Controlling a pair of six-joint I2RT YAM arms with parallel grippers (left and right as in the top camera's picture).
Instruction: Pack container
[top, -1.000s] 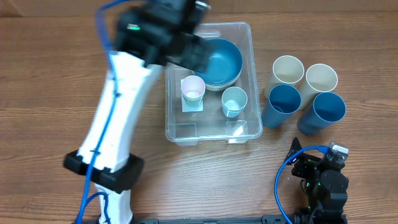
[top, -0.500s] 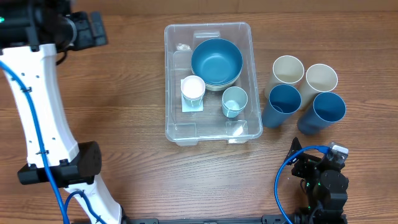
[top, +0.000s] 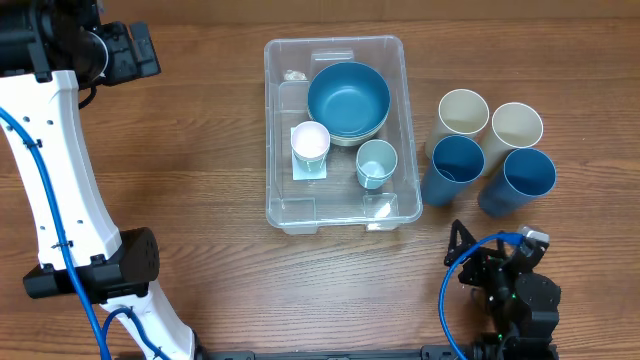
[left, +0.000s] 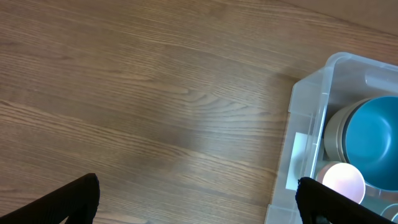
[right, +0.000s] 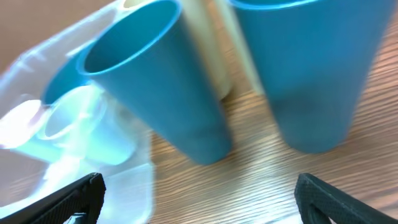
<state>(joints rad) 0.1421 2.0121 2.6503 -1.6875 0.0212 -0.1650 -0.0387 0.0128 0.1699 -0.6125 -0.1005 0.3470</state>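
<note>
Far left: logged left gripper (top: 128, 52) over bare table (top: 200, 150), well apart from the container (top: 335, 212). Read it from its wrist view as spread wide and holding nothing. Leave parked (no work on this side, as judged).

Centre: found container mid-table, long side running away from the robot. Noted inside, at the far end, a blue bowl (top: 348, 96) nested in a pale bowl (top: 345, 141). Noted nearer in a pink cup (top: 310, 142) and a small blue cup (top: 376, 162), side by side. Judged the near end the only free floor left.

Right: counted four tall cups just beside the container wall, with cream cups (top: 462, 112) behind and blue cups (top: 455, 165) in front. Cannot tell whether neighbours touch.

Near right: logged right gripper (right: 199, 186) low at the table edge, facing the blue cups. Read it as wide open and empty too.

Step in hand (a judgement): fetch a tall cup with the right gripper.
- Take the blue cup nearest the container first.
- Centre it between the fingers before closing, to avoid nudging its neighbour.
- Grip mid-wall, not the rim (tapered, likely to slip or tip).
- Lift straight up, clear the rim, then cross.
- Set down in the near end, away from the small cups.
- Consider nesting later cups to save room.
</note>
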